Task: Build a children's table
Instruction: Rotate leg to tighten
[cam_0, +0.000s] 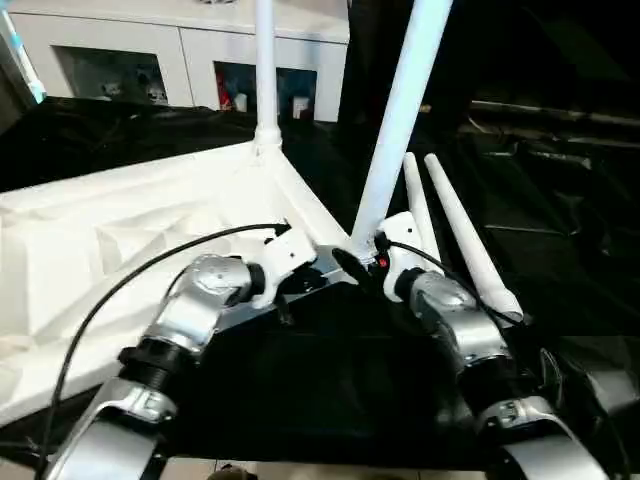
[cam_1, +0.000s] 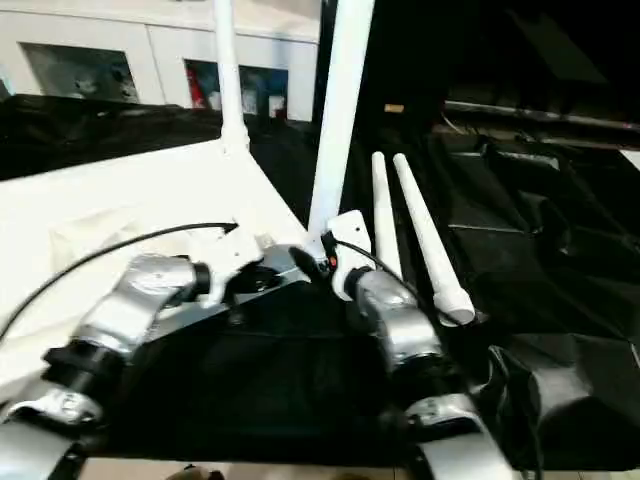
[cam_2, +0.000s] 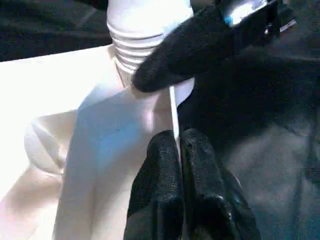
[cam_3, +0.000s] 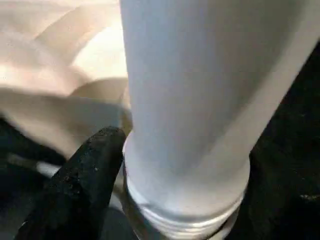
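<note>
Beside standing leg (cam_0: 400, 120), two legs (cam_0: 455, 235).

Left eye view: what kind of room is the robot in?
Probably an indoor workshop or test room. The white tabletop lies upside down on a black cloth, and white cabinets with small things inside stand behind.

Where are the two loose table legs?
Head views: the two loose table legs lie side by side on the black cloth, right of the right tool.
</note>
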